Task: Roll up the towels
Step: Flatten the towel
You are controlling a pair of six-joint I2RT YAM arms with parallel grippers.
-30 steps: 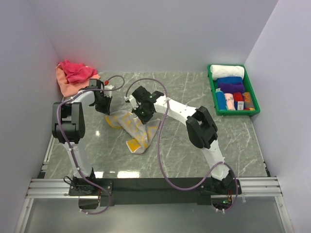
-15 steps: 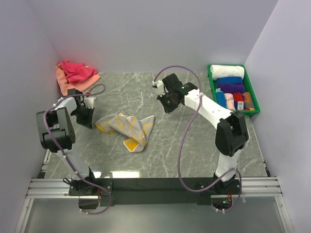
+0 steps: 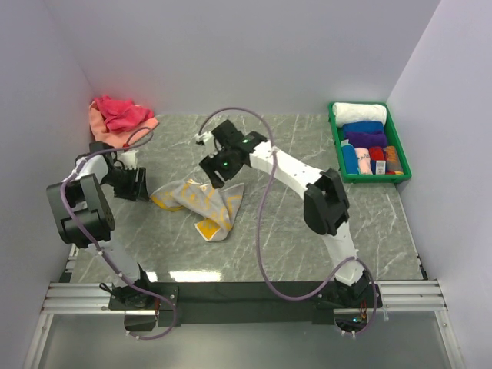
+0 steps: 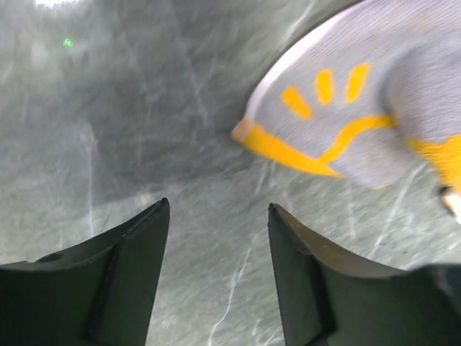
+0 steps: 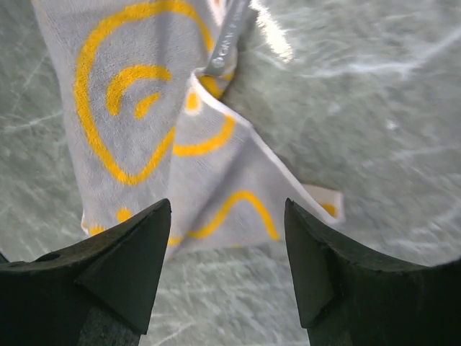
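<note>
Grey-yellow towel (image 3: pixel 204 206) lies crumpled, unrolled, on marble table (image 3: pixel 307 223). Left gripper (image 3: pixel 135 184) sits low at towel's 9 o'clock, fingers spread, holding nothing. Right gripper (image 3: pixel 217 171) hovers over towel's 12 o'clock edge, fingers spread, empty.

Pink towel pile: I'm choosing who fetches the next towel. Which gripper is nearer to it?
Left. The left gripper sits close to the pink towel pile; the right gripper is farther right, over the grey-yellow towel.
</note>
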